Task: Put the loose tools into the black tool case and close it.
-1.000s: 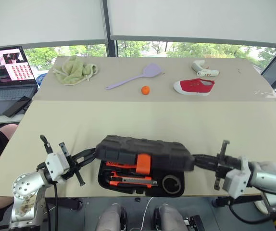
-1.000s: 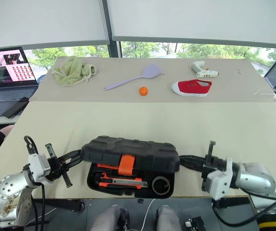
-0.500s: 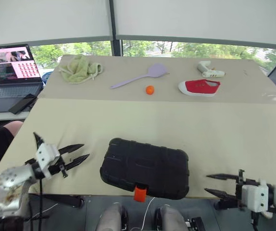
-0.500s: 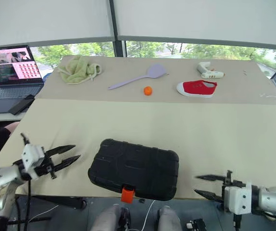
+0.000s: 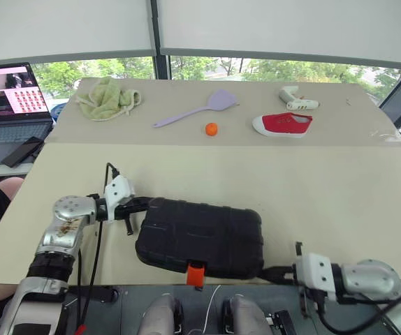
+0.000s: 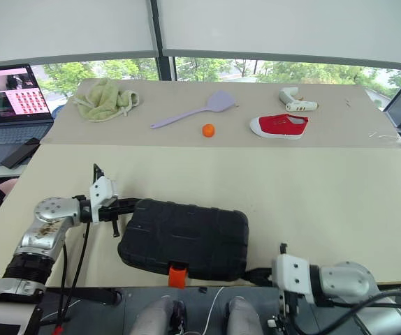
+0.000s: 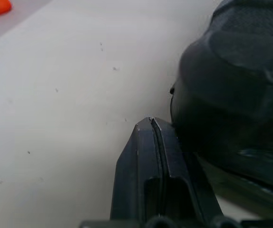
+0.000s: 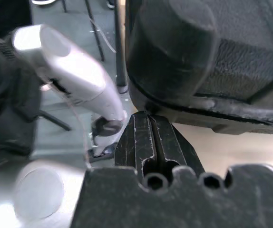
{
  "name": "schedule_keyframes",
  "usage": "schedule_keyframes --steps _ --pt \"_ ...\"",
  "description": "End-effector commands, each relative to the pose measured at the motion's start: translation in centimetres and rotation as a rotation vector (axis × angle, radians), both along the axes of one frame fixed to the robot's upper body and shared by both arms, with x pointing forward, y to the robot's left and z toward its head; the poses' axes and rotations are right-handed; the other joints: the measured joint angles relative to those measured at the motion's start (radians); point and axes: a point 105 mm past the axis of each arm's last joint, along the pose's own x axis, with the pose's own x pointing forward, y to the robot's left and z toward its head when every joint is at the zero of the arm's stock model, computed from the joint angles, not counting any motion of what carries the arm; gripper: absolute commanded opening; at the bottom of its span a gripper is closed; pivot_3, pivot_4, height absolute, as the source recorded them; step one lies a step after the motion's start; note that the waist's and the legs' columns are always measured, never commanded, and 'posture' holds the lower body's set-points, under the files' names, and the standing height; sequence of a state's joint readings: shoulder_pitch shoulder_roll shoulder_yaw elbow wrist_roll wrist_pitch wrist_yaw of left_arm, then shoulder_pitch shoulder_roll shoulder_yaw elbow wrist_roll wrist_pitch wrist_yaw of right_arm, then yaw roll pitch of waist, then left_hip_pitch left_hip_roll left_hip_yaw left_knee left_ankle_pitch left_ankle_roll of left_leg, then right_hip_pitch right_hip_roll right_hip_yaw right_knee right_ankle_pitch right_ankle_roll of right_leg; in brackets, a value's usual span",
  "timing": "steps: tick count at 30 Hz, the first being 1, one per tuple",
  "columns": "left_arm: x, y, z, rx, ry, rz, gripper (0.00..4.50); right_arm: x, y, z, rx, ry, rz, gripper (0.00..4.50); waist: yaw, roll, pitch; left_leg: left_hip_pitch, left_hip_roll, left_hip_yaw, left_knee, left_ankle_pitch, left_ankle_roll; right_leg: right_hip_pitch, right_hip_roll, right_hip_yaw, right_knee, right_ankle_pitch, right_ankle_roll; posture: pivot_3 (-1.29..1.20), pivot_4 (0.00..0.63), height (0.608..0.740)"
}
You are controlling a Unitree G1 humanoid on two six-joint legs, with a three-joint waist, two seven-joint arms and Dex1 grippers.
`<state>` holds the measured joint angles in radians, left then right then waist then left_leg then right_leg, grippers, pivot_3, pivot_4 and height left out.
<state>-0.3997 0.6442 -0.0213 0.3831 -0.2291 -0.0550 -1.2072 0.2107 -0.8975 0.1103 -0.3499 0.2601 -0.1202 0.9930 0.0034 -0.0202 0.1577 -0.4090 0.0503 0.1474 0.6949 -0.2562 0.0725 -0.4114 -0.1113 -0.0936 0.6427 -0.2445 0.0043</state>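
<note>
At lower left of the head view, the left claw [image 5: 136, 204], pressed together, noses against the left end of the black tool case [image 5: 199, 237], which lies lid-down at lower centre on the near edge of the bench [image 5: 312, 188]. Its orange latch [image 5: 195, 273] overhangs that edge. At lower right, the right claw [image 8: 148, 124], also pressed together, sits at the case's near right corner. Likely step: shifting or turning the shut case. Press evenly from both ends, avoid sliding the case off. No readable writing.
</note>
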Motion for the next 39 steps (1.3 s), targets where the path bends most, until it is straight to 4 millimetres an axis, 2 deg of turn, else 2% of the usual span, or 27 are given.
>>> schedule_keyframes --steps 1,4,7,12,19,21,23,25,28,31,35,39 --pt "-1.3 -2.2 0.6 -0.051 0.004 -0.094 0.06 3.2 0.1 2.7 0.064 -0.157 -0.087 0.01 0.001 0.0 0.0 -0.001 -0.001 0.0 0.0 0.0 0.0 -0.001 -0.001 0.0 0.001 0.0 0.0 0.0 0.15 0.74" --pt "-2.2 -3.4 0.7 -0.11 0.004 -0.074 0.06 6.6 -1.3 2.8 0.055 -0.225 -0.19 0.01 0.002 -0.001 0.001 -0.002 -0.001 0.0 0.0 0.004 -0.007 -0.002 -0.001 0.001 0.002 0.0 0.0 0.0 0.15 0.74" --pt "-2.7 -4.4 0.6 -0.148 0.006 -0.045 0.06 8.7 -2.3 2.9 0.054 -0.26 -0.261 0.01 0.011 0.0 0.001 -0.005 -0.003 0.001 0.001 0.004 -0.007 -0.003 -0.003 0.001 0.002 0.0 0.001 0.0 0.15 0.74" --pt "-3.4 -5.3 0.4 -0.171 0.003 -0.006 0.06 10.2 -3.6 3.1 0.047 -0.277 -0.304 0.01 0.018 0.0 0.001 -0.006 -0.004 0.001 0.001 0.005 -0.006 -0.004 -0.003 0.0 0.003 0.0 0.002 0.0 0.15 0.74" --pt "-2.9 -2.5 0.6 -0.122 -0.021 0.105 0.06 10.0 -7.0 4.0 0.007 -0.292 -0.37 0.01 0.011 0.0 0.001 -0.006 -0.003 0.001 0.001 0.005 -0.006 -0.004 -0.003 0.0 0.003 0.0 0.002 0.0 0.15 0.74" --pt "-2.9 -1.2 0.8 -0.101 -0.028 0.121 0.06 8.8 -8.4 3.9 0.001 -0.238 -0.381 0.01 0.01 0.0 0.001 -0.006 -0.003 0.001 0.001 0.005 -0.006 -0.005 -0.003 0.0 0.003 0.0 0.002 0.0 0.15 0.74" --pt "-3.2 -0.6 0.9 -0.096 -0.016 0.096 0.06 5.9 -9.2 2.9 -0.015 -0.092 -0.338 0.01 0.013 0.0 0.001 -0.006 -0.003 0.001 0.0 0.005 -0.007 -0.005 -0.003 -0.001 0.003 0.0 0.001 0.0 0.15 0.74" --pt "-3.5 -0.7 0.9 -0.093 -0.01 0.072 0.06 3.5 -9.1 2.0 -0.04 0.028 -0.286 0.01 0.015 0.0 0.001 -0.006 -0.003 0.001 -0.001 0.005 -0.007 -0.005 -0.003 -0.001 0.003 0.0 0.001 0.0 0.15 0.74" --pt "-3.9 -1.5 0.7 -0.113 0.016 0.021 0.06 0.7 -7.4 1.0 -0.046 0.163 -0.223 0.01 0.008 0.0 0.001 -0.006 -0.002 0.0 0.0 0.005 -0.006 -0.003 -0.003 -0.001 0.002 0.0 0.001 0.0 0.15 0.74" --pt "-4.3 -2.4 0.6 -0.135 0.041 -0.015 0.06 -0.5 -5.0 0.7 -0.011 0.203 -0.182 0.01 0.003 0.0 0.001 -0.003 -0.001 0.0 -0.001 0.001 0.001 -0.003 -0.003 0.0 0.002 0.0 0.001 0.0 0.15 0.74" --pt "-4.5 -2.9 0.0 -0.105 0.071 -0.02 0.06 -0.6 -2.0 0.9 0.048 0.194 -0.16 0.01 0.007 0.0 0.001 -0.003 -0.001 0.0 0.0 0.001 0.0 -0.003 -0.003 0.001 0.002 0.0 0.0 0.0 0.15 0.74" --pt "-3.9 -4.0 -0.2 -0.113 0.077 -0.034 0.06 1.1 -0.6 1.1 0.072 0.129 -0.196 0.01 0.011 0.001 0.001 -0.004 -0.002 0.0 0.0 0.001 0.0 -0.004 -0.003 0.002 0.003 0.0 0.0 0.0 0.15 0.74"
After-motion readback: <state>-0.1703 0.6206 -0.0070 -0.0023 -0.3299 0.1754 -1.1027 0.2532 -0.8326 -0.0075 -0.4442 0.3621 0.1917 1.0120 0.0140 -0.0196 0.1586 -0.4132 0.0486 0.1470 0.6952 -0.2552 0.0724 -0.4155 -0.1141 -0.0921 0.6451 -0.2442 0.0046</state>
